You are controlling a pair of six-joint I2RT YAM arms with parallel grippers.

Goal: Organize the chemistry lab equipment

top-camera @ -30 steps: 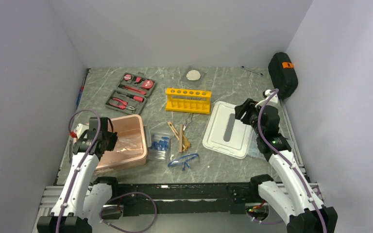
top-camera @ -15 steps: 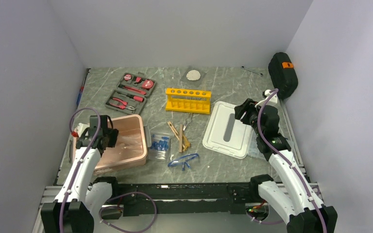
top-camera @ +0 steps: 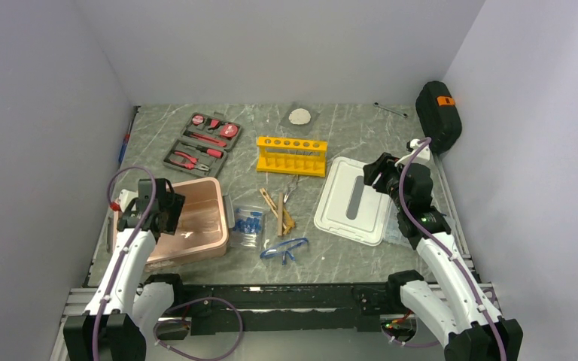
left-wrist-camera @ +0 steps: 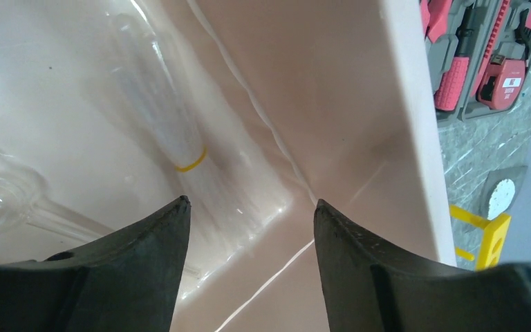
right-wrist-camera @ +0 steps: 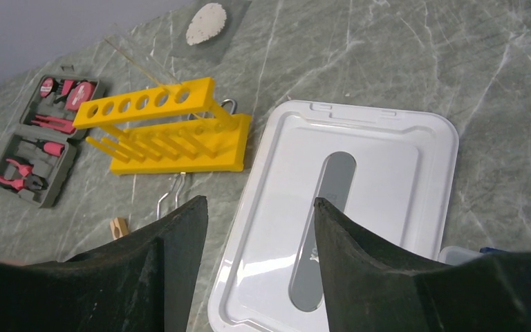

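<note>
Left gripper [top-camera: 168,213] shifted a touch over the bin [top-camera: 219,204], jaws spread, empty. Right gripper [top-camera: 373,171] hasn't budged above the lid [top-camera: 342,219], also spread wide.

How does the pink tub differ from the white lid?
The pink tub is deep and holds clear glassware; the white lid is flat, with a grey oval in its middle. The tub lies on the left side of the table, the lid on the right. Both are rounded rectangles.
</note>
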